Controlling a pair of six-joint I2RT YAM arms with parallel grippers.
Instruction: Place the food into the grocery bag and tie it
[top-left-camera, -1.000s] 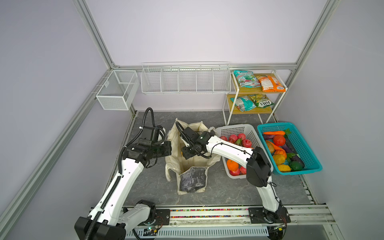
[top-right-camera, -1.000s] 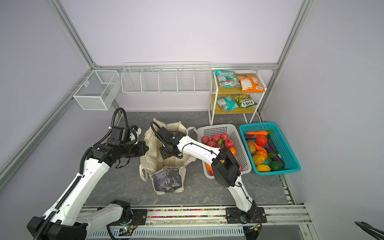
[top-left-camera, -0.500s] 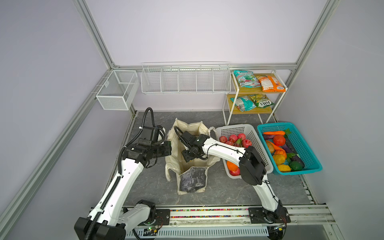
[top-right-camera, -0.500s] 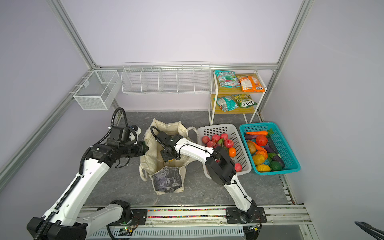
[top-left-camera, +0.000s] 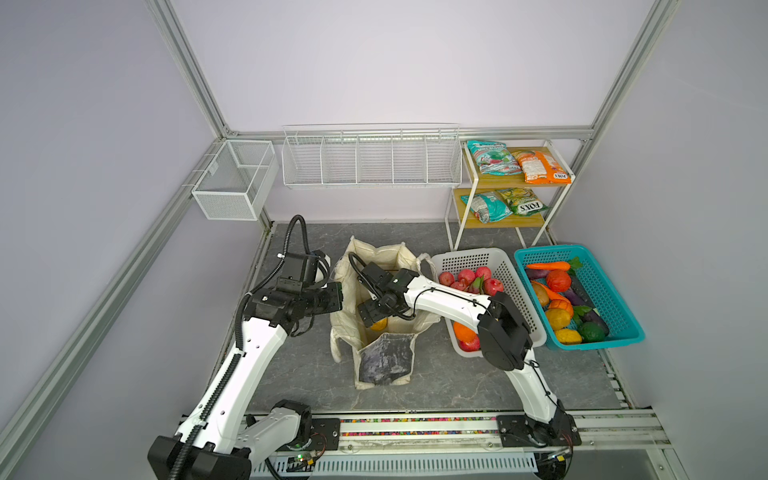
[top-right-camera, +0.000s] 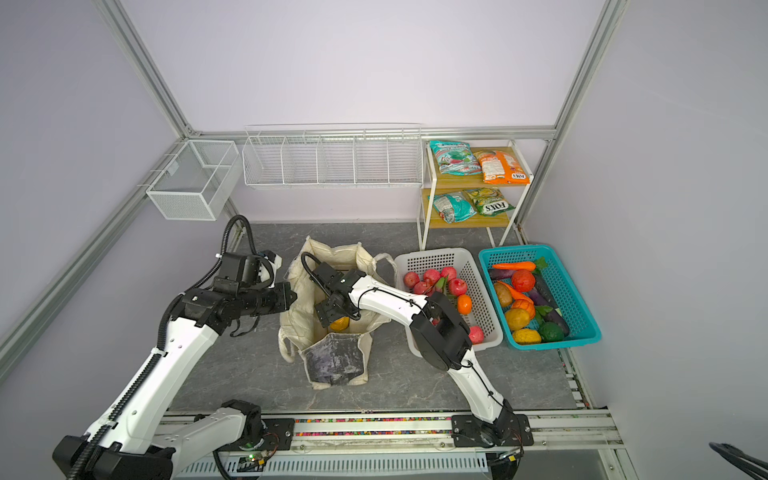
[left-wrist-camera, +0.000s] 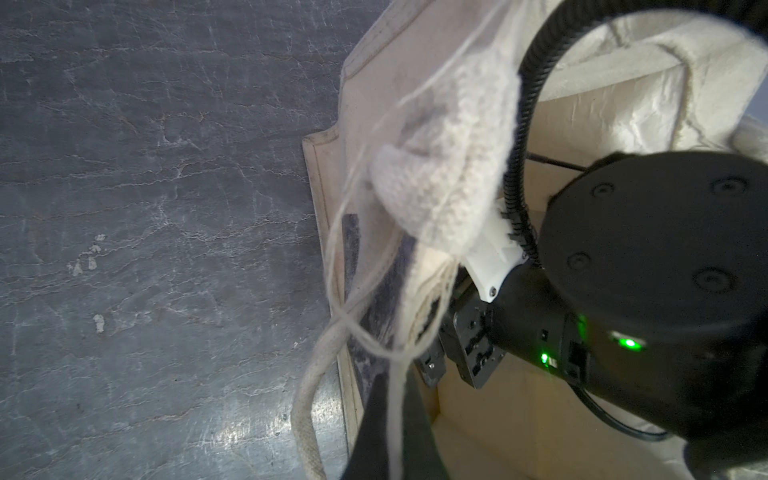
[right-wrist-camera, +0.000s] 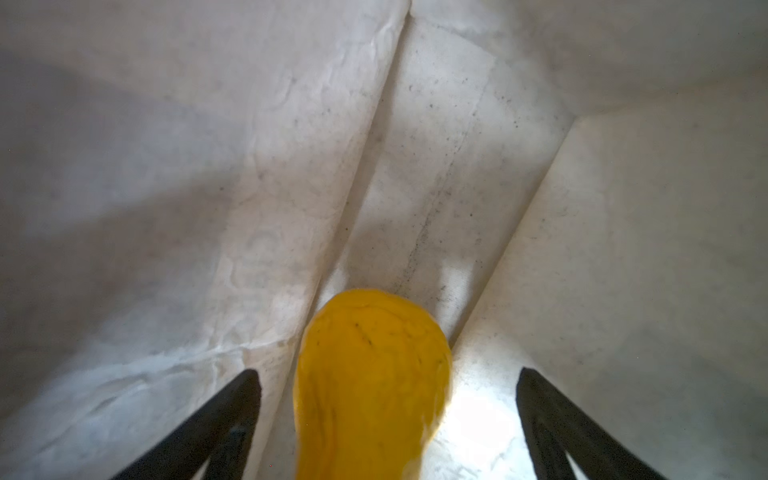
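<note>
Right gripper (top-left-camera: 371, 316) has let go since a second ago: its jaws were partly closed and now stand wide apart, and it has moved lower into the grocery bag (top-left-camera: 376, 257). The yellow fruit (right-wrist-camera: 372, 374) sits loose between the two dark fingers (right-wrist-camera: 232, 415), clear of both, down against the cream lining inside the bag.

Over on the other side, the left gripper (top-left-camera: 337, 296) is closed tight on the bag's left rim, holding the mouth open.

Plenty crowds that mouth. The right arm's black wrist housing (left-wrist-camera: 665, 270) and its ribbed cable (left-wrist-camera: 523, 124) fill most of the opening, and a loop handle (left-wrist-camera: 307, 415) hangs down the outer wall with stray threads across the left wrist lens. Just right of the bag stands the white perforated basket (top-left-camera: 461, 264) of red fruit, with the teal basket (top-left-camera: 602, 291) beside it. The right arm's elbow (top-left-camera: 503, 332) hangs over the white basket's near end. The shelf rack (top-left-camera: 515, 187) at the back carries the orange snack packet (top-left-camera: 540, 166).

From above, only a sliver of the fruit peeks out under the gripper. The right wrist view shows more of it, and free. In a top view the orange (top-right-camera: 464, 303) shows clear of the elbow.
</note>
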